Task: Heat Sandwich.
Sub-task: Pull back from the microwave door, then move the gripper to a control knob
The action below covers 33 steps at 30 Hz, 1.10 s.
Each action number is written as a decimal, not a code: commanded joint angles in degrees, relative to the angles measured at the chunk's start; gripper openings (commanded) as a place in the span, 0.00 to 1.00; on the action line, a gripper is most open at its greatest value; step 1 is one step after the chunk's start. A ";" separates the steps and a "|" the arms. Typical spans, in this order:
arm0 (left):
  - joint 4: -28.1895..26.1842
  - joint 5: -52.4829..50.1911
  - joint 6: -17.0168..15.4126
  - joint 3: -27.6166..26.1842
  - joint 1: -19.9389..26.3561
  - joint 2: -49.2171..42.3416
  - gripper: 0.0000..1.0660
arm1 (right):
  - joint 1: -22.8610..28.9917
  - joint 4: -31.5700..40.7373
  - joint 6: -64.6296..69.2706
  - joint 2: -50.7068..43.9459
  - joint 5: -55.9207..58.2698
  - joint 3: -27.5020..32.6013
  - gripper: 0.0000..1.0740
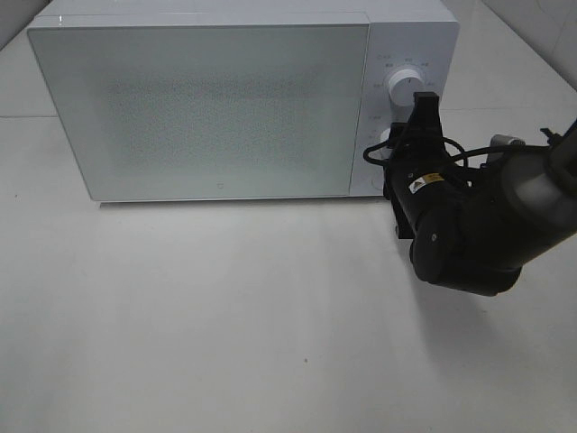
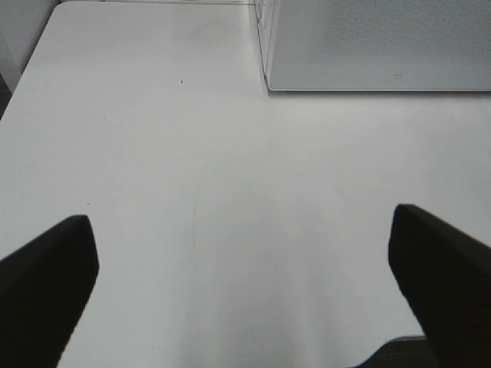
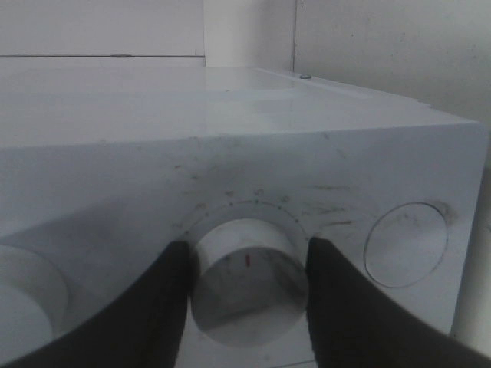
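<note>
White tabletop carries a microwave with its door shut. The right end effector grasps the lower knob, one finger against each side. The left end effector hangs released over the tabletop. The sandwich is not in view and is presumably behind the door; its heading and long axis cannot be told. Recommended: twist about the knob's own axis with even pressure and no slip, watching the red mark.

Lower knob mostly behind right pincer
</note>
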 commanded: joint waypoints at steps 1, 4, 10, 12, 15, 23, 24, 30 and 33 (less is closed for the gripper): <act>-0.17 -0.11 0.00 0.11 -0.29 -0.92 0.92 | -0.17 -2.41 -1.78 -0.80 -8.19 -0.69 0.37; -0.17 -0.11 0.00 0.11 -0.29 -0.92 0.92 | -0.17 -1.78 -1.78 -0.80 -8.19 -0.69 0.52; -0.17 -0.11 0.00 0.11 -0.29 -0.92 0.92 | -0.17 -1.26 -1.32 -0.80 -8.19 -0.69 0.68; -0.17 -0.11 0.00 0.11 -0.29 -0.92 0.92 | -0.17 -1.32 -1.32 -0.80 -8.08 -0.69 0.69; -0.17 -0.11 0.00 0.11 -0.29 -0.92 0.92 | -0.17 -1.43 -1.32 -0.80 -8.08 -0.63 0.69; -0.17 -0.11 0.00 0.11 -0.29 -0.92 0.92 | -0.17 -4.98 -0.80 -0.80 -7.79 -0.63 0.69; -0.17 -0.11 0.00 0.11 -0.29 -0.92 0.92 | -0.17 -5.90 -0.74 -0.80 -7.68 -0.63 0.69; -0.17 -0.11 0.00 0.11 -0.29 -0.92 0.92 | -0.17 -8.88 -1.03 -3.27 -1.72 0.63 0.69; -0.17 -0.11 0.00 0.11 -0.29 -0.92 0.92 | -0.17 -8.94 -1.95 -5.33 0.74 2.52 0.69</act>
